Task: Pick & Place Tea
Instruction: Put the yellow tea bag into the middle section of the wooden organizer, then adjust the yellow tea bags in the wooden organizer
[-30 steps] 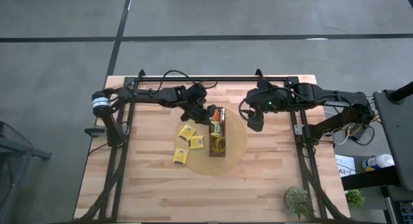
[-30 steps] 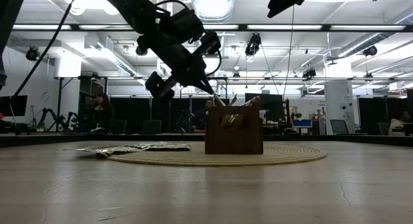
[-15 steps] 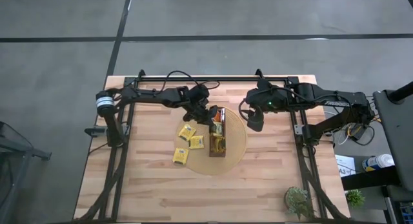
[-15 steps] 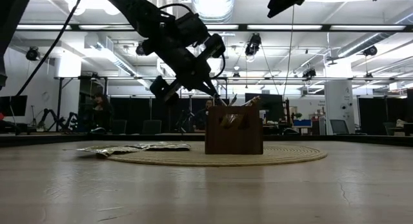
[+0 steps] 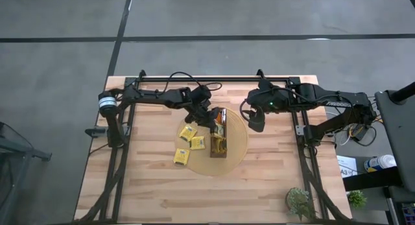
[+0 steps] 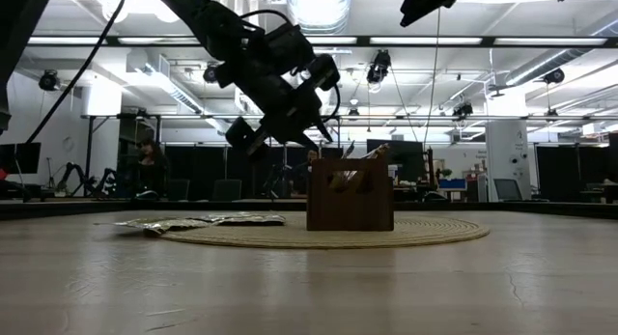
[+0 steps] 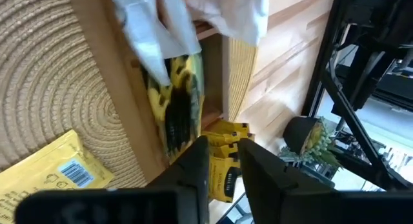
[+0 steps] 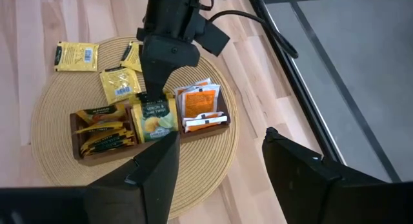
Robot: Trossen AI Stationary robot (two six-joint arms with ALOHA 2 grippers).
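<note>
A long dark-brown tray (image 5: 219,144) stands on a round tan mat (image 5: 238,147) at mid-table. Its compartments hold upright tea sachets: orange ones (image 8: 200,101), a yellow one (image 8: 155,117) and dark green with yellow ones (image 8: 103,128). Three yellow sachets (image 5: 188,133) (image 5: 198,142) (image 5: 181,156) lie flat on the mat left of the tray. My left gripper (image 8: 150,98) slants down over the tray's left wall at the middle compartment. Its fingers stand slightly apart (image 7: 224,166), just short of the yellow sachet (image 7: 174,101), with nothing between them. My right gripper (image 8: 222,179) hangs open, high above the mat's far right.
A small potted plant (image 5: 299,200) stands at the table's near right corner. Black frame rails (image 5: 220,78) run along the far edge and both sides. Bare wood lies near the front edge (image 5: 214,199). In the low view a person (image 6: 150,156) sits in the room beyond.
</note>
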